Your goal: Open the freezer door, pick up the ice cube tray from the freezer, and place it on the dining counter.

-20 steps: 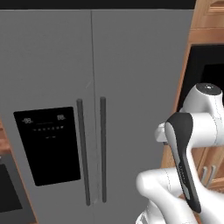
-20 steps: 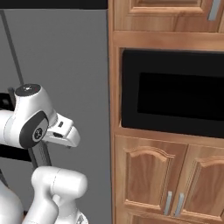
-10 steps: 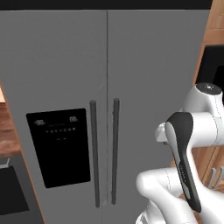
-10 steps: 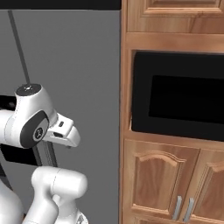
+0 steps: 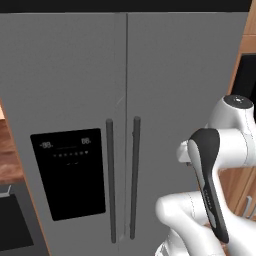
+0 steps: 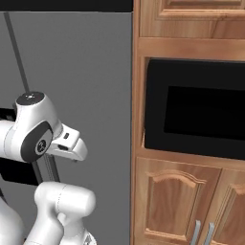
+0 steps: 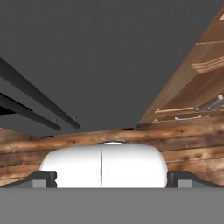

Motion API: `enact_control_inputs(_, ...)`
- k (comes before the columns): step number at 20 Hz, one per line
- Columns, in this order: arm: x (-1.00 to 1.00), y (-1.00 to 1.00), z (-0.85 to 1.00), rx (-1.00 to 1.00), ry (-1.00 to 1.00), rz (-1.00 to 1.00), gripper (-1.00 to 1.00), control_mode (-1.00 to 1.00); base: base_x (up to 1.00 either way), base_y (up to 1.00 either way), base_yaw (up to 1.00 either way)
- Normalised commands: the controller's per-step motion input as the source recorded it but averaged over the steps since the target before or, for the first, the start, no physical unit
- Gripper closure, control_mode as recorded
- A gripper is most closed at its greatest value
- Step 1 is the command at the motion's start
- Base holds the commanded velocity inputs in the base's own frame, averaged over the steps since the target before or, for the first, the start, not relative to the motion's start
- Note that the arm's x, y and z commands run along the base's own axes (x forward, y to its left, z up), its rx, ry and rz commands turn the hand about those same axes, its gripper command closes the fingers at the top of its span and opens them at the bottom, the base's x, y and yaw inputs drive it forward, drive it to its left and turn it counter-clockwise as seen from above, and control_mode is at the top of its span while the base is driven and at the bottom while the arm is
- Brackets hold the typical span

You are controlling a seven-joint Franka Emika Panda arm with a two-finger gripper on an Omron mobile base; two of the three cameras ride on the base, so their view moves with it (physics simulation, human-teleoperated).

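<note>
Freezer door shut, arm parked short of it.
Freezer door (image 5: 65,100) with black dispenser panel (image 5: 70,172) stands left; its vertical bar handle (image 5: 110,180) is rigid, smooth, likely best hooked mid-length, door probably heavy on the seal. Plain door (image 5: 185,75) beside it; fingers (image 7: 112,178) spread wide, empty; wall oven (image 6: 196,112) far right.
</note>
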Motion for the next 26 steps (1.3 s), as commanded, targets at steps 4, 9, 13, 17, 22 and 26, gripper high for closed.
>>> enact_control_inputs(4, 0.00, 0.00, 0.00, 0.00, 0.00, 0.00, -1.00, 1.00, 0.13, 0.00, 0.00)
enact_control_inputs(9, 0.00, 0.00, 0.00, 0.00, 0.00, 0.00, -1.00, 1.00, 0.00, 0.00, 0.00)
enact_control_inputs(13, 0.00, 0.05, 0.00, 0.00, -0.01, 0.00, -1.00, -1.00, 0.00, 0.00, 0.00)
enact_control_inputs(17, 0.00, 0.53, -0.03, 0.00, -0.07, 0.00, -1.00, -1.00, 0.00, 0.00, 0.00)
enact_control_inputs(22, 0.00, 0.68, 0.00, 0.00, -0.08, 0.00, -1.00, -1.00, 0.00, 0.00, 0.00)
enact_control_inputs(26, 0.00, 0.65, 0.00, 0.00, -0.09, 0.00, -1.00, -1.00, 0.00, 0.00, 0.00)
